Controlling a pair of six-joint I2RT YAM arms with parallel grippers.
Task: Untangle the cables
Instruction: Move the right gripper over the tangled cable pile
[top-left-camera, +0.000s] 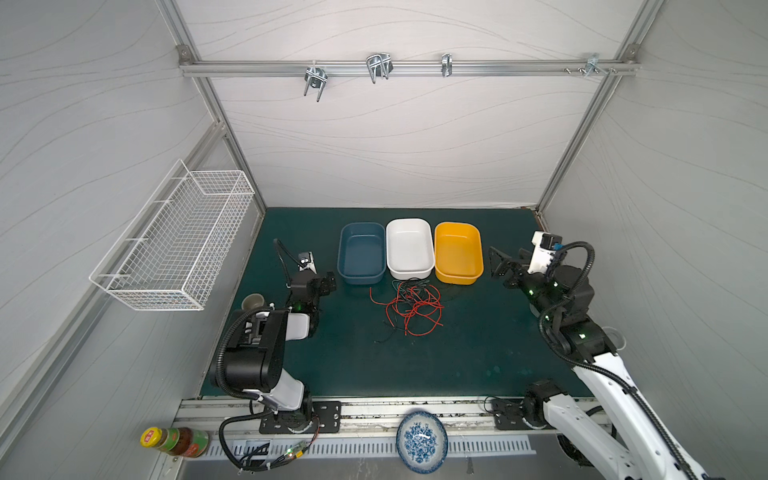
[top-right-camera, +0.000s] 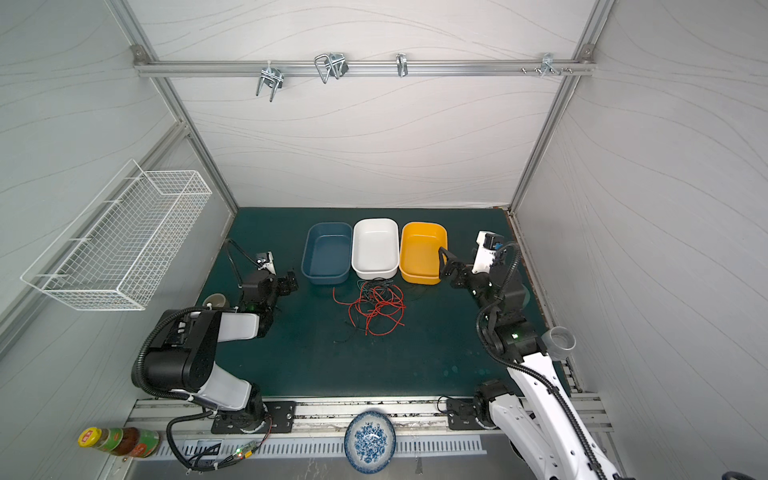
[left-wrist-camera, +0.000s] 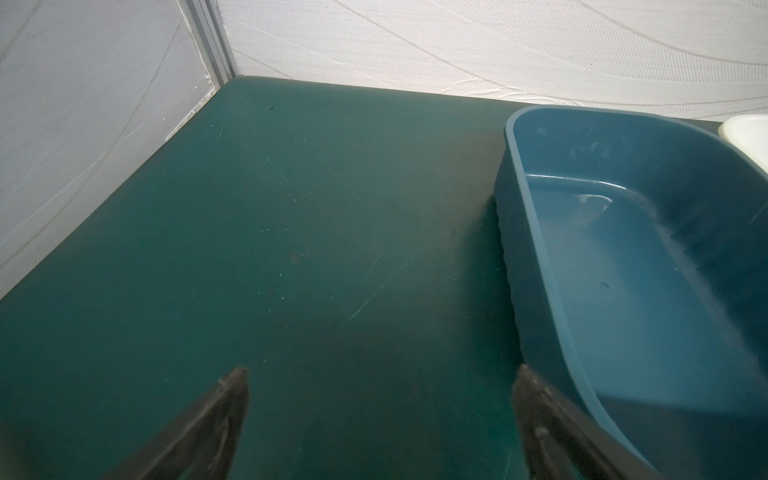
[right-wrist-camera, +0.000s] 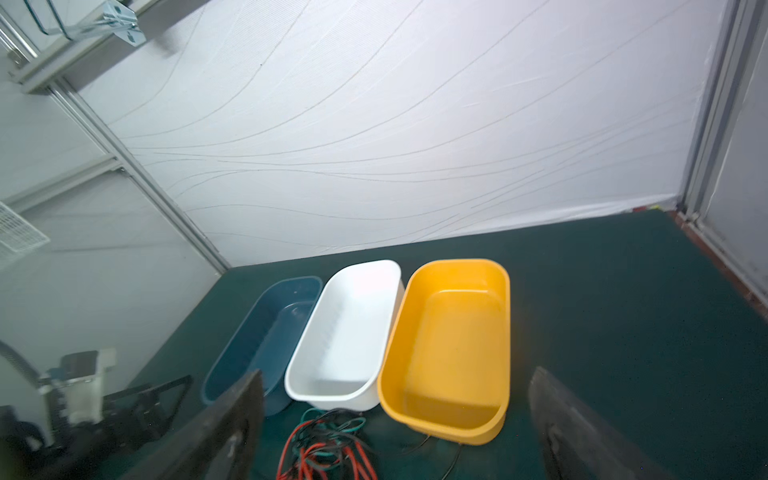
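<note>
The cables (top-left-camera: 409, 305) lie in one tangled heap of red, black and teal-green wires on the green mat, just in front of the white tub; the heap shows in both top views (top-right-camera: 376, 307). In the right wrist view the cables (right-wrist-camera: 328, 444) sit below and between my fingers. My left gripper (top-left-camera: 328, 282) hovers open left of the heap, beside the blue tub (left-wrist-camera: 540, 291), with only bare mat between its fingers (left-wrist-camera: 380, 374). Right of the yellow tub, my right gripper (top-left-camera: 494, 264) stands open and empty (right-wrist-camera: 397, 374). Neither gripper touches a cable.
Three empty tubs stand side by side behind the heap: blue (top-left-camera: 359, 279), white (top-left-camera: 409, 273), yellow (top-left-camera: 457, 277). A wire basket (top-left-camera: 174, 245) hangs on the left wall. A cup (top-left-camera: 252, 301) sits by the left arm, a patterned plate (top-left-camera: 422, 440) at the front rail.
</note>
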